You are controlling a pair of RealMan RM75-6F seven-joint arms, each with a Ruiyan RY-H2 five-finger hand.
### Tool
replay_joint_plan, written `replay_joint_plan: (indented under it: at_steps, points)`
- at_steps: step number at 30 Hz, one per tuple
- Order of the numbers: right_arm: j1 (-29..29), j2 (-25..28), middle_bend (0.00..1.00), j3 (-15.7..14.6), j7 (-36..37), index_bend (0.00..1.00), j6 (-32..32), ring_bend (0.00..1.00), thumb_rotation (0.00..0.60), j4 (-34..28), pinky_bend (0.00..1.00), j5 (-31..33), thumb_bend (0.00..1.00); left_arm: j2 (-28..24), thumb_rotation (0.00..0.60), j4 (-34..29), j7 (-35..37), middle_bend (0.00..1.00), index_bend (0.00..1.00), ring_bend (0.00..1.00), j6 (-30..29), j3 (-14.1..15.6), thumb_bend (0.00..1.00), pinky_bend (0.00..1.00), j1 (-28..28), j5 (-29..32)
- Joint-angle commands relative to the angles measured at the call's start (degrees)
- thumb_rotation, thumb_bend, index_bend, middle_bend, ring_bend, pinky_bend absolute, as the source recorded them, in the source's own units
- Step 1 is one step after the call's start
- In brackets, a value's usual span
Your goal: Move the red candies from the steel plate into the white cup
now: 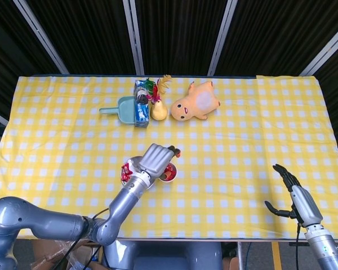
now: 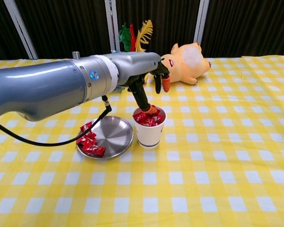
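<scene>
The white cup (image 2: 150, 134) stands right of the steel plate (image 2: 114, 136) and is heaped with red candies (image 2: 146, 117). Several more red candies (image 2: 90, 141) lie on the plate's left side. My left hand (image 2: 146, 78) hovers over the cup with its fingers apart; one orange fingertip (image 2: 153, 110) dips to the candies in the cup, and nothing is pinched. In the head view the left hand (image 1: 156, 159) covers part of the cup (image 1: 170, 175) and much of the plate (image 1: 132, 166). My right hand (image 1: 293, 194) hangs open over the table's front right corner.
At the back of the table sit a teal dustpan (image 1: 119, 109), a small carton (image 1: 141, 103), a yellow pear (image 1: 159, 111) with feathers, and a plush pig (image 1: 196, 102). Yellow checked cloth covers the table.
</scene>
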State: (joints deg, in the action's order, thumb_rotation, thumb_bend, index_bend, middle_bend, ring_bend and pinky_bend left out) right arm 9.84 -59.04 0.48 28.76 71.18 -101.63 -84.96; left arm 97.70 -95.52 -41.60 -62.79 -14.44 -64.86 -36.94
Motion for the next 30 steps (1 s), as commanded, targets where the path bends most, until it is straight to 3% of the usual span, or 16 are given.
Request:
replay_joint_plan:
  at_steps: [1, 7, 9, 12, 16, 19, 25, 30]
  points:
    - [-0.1, -0.1, 0.00, 0.0, -0.1, 0.00, 0.1, 0.00, 0.600, 0.0, 0.00, -0.1, 0.36, -2.1, 0.600, -2.5, 2.9, 0.30, 0.32, 0.82, -1.7, -0.8, 0.28, 0.90, 1.9, -3.0]
    - [-0.1, -0.1, 0.00, 0.1, -0.7, 0.00, 0.4, 0.00, 0.600, 0.1, 0.00, -0.1, 0.36, -5.7, 0.600, -6.2, 7.4, 0.26, 0.28, 0.72, -4.3, -1.8, 0.28, 0.82, 4.9, -7.1]
    - [-0.2, -0.2, 0.00, 0.0, -1.0, 0.00, 0.5, 0.00, 0.600, 0.4, 0.00, -0.2, 0.36, -8.0, 0.600, -9.0, 8.7, 0.23, 0.25, 0.64, -5.8, -1.1, 0.27, 0.75, 7.0, -8.9]
    - [-0.1, -0.1, 0.00, -0.1, -2.4, 0.00, 0.5, 0.00, 0.600, 1.0, 0.00, -0.3, 0.36, -11.7, 0.600, -13.3, 9.6, 0.17, 0.18, 0.45, -9.1, 1.5, 0.23, 0.56, 10.7, -12.5]
    - [-0.2, -0.6, 0.00, -0.2, -6.4, 0.00, 1.8, 0.00, 0.600, 1.8, 0.00, -1.6, 0.36, -17.8, 0.600, -19.2, 11.1, 0.09, 0.09, 0.23, -16.8, 8.8, 0.18, 0.33, 18.6, -21.4]
    - [-0.5, -1.3, 0.00, -0.5, -10.0, 0.00, 3.0, 0.00, 0.600, 2.9, 0.00, -3.2, 0.36, -22.3, 0.600, -21.9, 13.4, 0.03, 0.03, 0.11, -21.9, 15.4, 0.15, 0.23, 25.0, -28.1]
    - [-1.3, -3.1, 0.00, -0.2, -16.5, 0.00, 6.6, 0.00, 0.600, 4.2, 0.00, -5.3, 0.36, -30.2, 0.600, -20.8, 20.2, 0.00, 0.00, 0.01, -30.4, 27.6, 0.13, 0.13, 37.2, -39.9]
    - [-2.1, -4.7, 0.00, 0.2, -18.9, 0.00, 9.5, 0.00, 0.600, 5.3, 0.00, -6.2, 0.36, -32.3, 0.600, -14.9, 25.6, 0.00, 0.00, 0.00, -34.6, 31.9, 0.12, 0.03, 44.4, -43.6]
